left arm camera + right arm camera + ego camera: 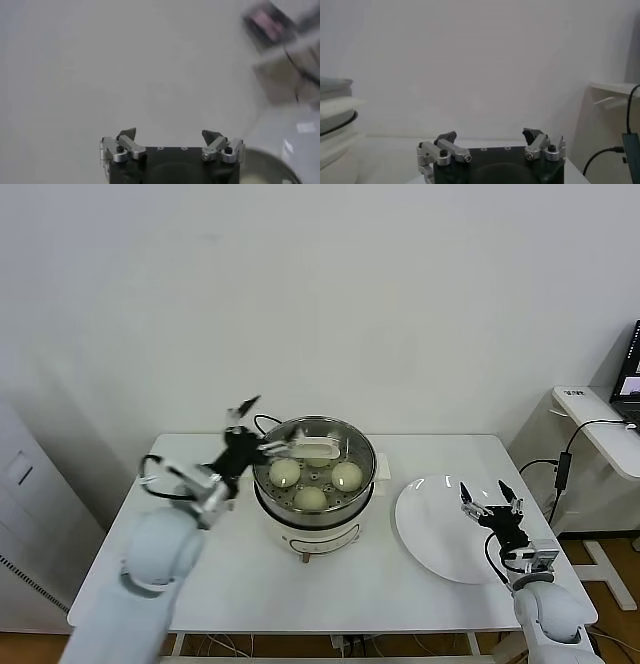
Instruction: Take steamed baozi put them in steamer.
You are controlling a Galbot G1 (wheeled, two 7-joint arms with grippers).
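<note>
The steamer [362, 454] stands mid-table on its white cooker base [310, 536]. Three baozi lie in it: one on the left [285, 473], one on the right [346, 475], one at the front [311, 498]. A fourth pale shape [318, 452] at the back is partly hidden. My left gripper [244, 406] is open and empty, raised just left of the steamer's rim and pointing up at the wall [170, 133]. A bit of the rim [272, 159] shows in the left wrist view. My right gripper [490, 496] is open and empty above the plate [490, 134].
A flat white plate [430, 534] lies right of the steamer with nothing on it. A black cable [266, 422] runs behind the steamer. A white desk [600, 424] with cables stands at the right, a grey cabinet [25, 514] at the left.
</note>
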